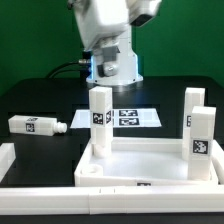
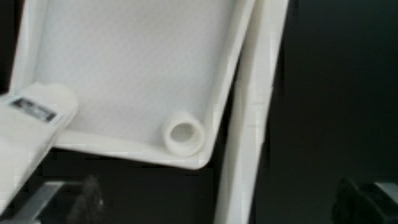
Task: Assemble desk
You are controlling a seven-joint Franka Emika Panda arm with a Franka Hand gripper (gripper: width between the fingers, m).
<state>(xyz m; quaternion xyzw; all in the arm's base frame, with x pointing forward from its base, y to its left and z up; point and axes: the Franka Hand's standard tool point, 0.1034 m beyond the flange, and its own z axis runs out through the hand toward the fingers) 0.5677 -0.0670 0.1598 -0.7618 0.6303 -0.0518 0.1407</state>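
Desk parts sit on the black worktop [image 1: 35, 95] in front of the white robot arm [image 1: 112, 30]: the tabletop panel [image 1: 145, 165] lies flat, rim up, toward the near side of the exterior view, hard against the long white border rail [image 1: 110, 198] that runs along the front edge. Three post legs stand upright on the panel, each with a black-and-white square tag: one at the far corner on the exterior view's left [image 1: 99, 118], one at the far corner on the exterior view's right [image 1: 192, 110], and one nearer the camera on the exterior view's right [image 1: 199, 142]. A fourth leg [image 1: 36, 125] lies on its side on the worktop, well apart from the panel on the exterior view's left, its tag facing the camera. Behind the panel, just past the standing left leg, the marker board [image 1: 130, 117] lies flat on the worktop. The wrist view looks down on a rounded corner of the panel [image 2: 134, 85], where a round leg socket [image 2: 183, 133] shows inside the rim, and a white post-like part [image 2: 32, 125] with a dark tag is close to the lens. Dark blurred shapes at that picture's lower edge may be the fingers [image 2: 63, 198]; I cannot tell whether they are spread or pressed together, and nothing is visibly gripped between them.
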